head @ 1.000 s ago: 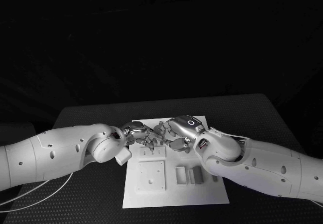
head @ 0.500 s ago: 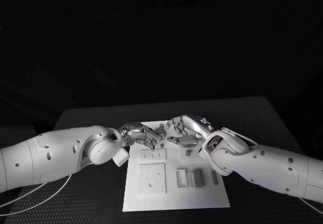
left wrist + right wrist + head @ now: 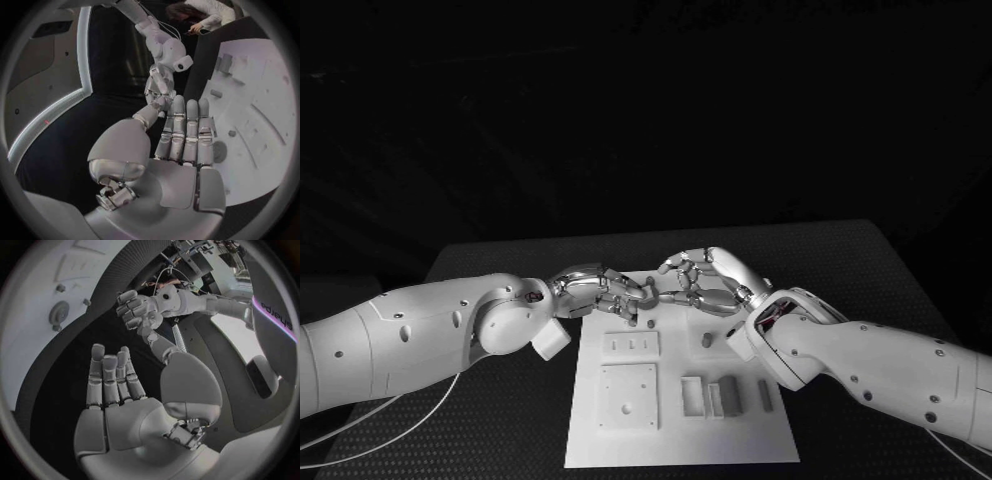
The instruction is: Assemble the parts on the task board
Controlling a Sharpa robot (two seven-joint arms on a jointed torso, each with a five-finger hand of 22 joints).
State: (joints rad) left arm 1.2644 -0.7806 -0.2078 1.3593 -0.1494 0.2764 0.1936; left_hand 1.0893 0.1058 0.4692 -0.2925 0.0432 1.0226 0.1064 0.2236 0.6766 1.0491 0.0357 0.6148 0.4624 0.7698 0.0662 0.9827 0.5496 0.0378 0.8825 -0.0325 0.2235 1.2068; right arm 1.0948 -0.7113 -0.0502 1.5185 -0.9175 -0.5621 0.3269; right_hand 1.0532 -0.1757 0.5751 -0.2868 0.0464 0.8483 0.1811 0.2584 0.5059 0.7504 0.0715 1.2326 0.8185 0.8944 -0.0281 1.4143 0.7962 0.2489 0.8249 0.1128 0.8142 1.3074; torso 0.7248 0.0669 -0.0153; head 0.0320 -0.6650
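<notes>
Head view: both hands meet above the far end of the white board (image 3: 678, 440) on the tabletop; several parts (image 3: 724, 397) already stand near.

Left wrist view: left hand (image 3: 181, 150), fingers straight, holds nothing.

Right wrist view: right hand (image 3: 119, 390) likewise flat and empty, so assembly looks unfinished.

White task board (image 3: 678, 440) lies flat mid-table; small dark grey parts (image 3: 721, 398) stand on its flat top.
</notes>
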